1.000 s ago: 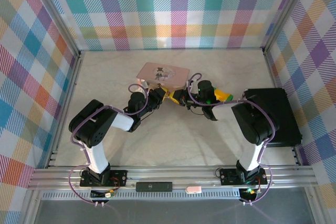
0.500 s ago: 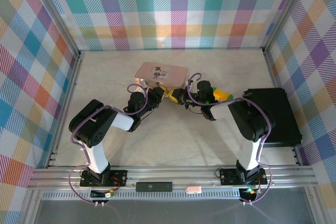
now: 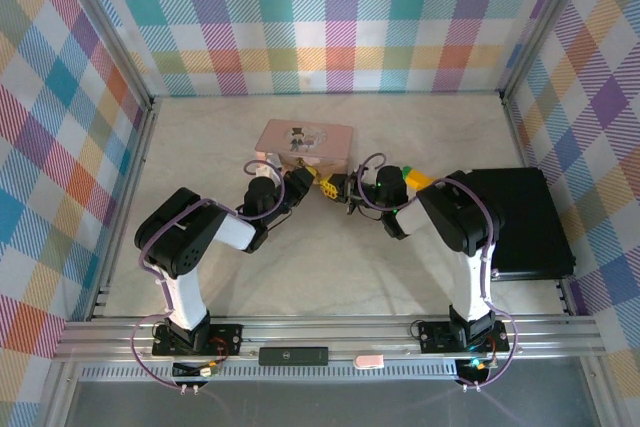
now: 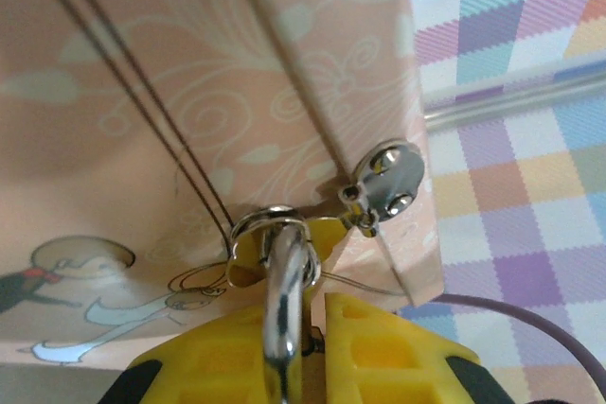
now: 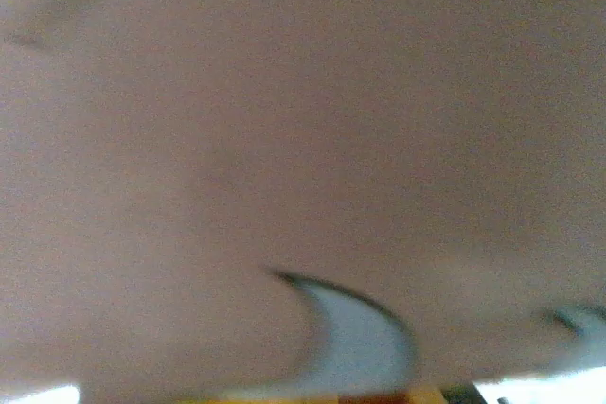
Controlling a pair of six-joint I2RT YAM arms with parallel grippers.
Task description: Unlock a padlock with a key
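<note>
The pink box [image 3: 305, 137] lies at mid-table, and both grippers meet at its near edge. In the left wrist view the padlock's silvery shackle [image 4: 281, 290] runs through a metal ring [image 4: 268, 227] on the box front, beside a round silver latch plate [image 4: 389, 177]. My left gripper [image 4: 317, 314] is shut on the padlock, its yellow fingers [image 4: 398, 347] close on either side of the shackle; the lock's body is hidden between them. My right gripper [image 3: 343, 188] faces the left gripper [image 3: 303, 183] from the right, with its camera pressed against a blurred pinkish surface. The key is hidden.
A black flat case [image 3: 520, 222] lies at the right side of the table, close to the right arm's elbow. Checked walls enclose the back and both sides. Open tabletop [image 3: 330, 267] stretches between the grippers and the arm bases.
The right arm has swung inward to the left and its wrist has turned, its gripper staying about as near to the left one. The left arm has hardly moved.
</note>
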